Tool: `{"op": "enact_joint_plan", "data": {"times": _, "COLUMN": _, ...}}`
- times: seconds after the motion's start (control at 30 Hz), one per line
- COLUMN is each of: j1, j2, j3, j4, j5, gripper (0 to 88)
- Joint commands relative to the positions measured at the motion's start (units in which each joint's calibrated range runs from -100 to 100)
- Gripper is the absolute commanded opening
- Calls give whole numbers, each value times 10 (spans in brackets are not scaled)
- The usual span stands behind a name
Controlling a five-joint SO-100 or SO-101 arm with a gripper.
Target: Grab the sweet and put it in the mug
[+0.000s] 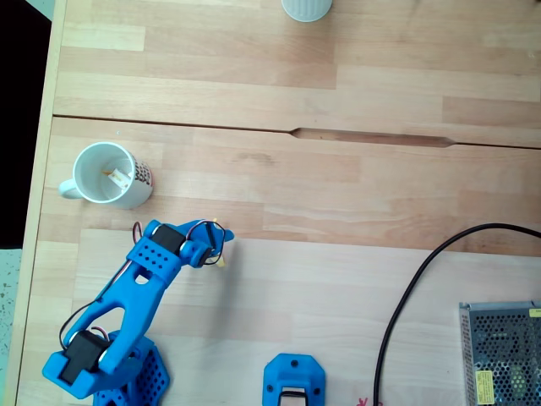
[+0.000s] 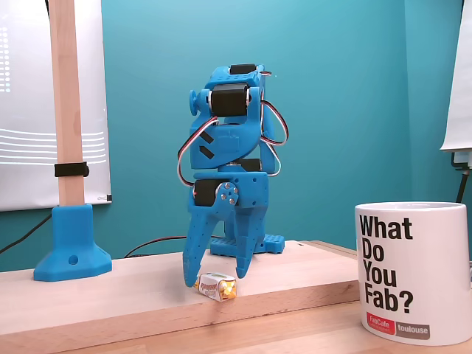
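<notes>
The sweet [image 2: 218, 287], white-wrapped with yellow ends, lies on the raised wooden board near its edge. My blue gripper [image 2: 215, 277] points straight down over it, open. One finger stands on each side of the sweet and neither visibly presses it. From above, the gripper [image 1: 218, 244] covers most of the sweet [image 1: 221, 261], and only yellow tips peek out. The white mug [image 1: 106, 173] stands up and to the left of the gripper, handle to the left, with a small pale object inside. The mug [image 2: 413, 269] fills the front right of the side-on fixed view.
A plain white cup [image 1: 306, 8] sits at the far edge. A black cable [image 1: 406, 304] and a metal power supply [image 1: 503, 355] lie at the right. A blue mount [image 1: 294, 382] is at the front, and a wooden post on a blue foot [image 2: 72, 251] stands behind.
</notes>
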Motion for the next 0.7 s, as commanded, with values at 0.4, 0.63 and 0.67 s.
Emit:
{"op": "enact_joint_plan", "data": {"times": 0.4, "j1": -2, "j2": -1, "j3": -22, "j4": -3, "j5": -36, "gripper": 297}}
{"op": "enact_joint_plan", "data": {"times": 0.63, "j1": -2, "j2": -1, "j3": -23, "j4": -3, "j5": -35, "gripper": 300}}
{"op": "enact_joint_plan", "data": {"times": 0.67, "j1": -1, "j2": -1, "j3": -23, "j4": -3, "j5": -35, "gripper": 300}}
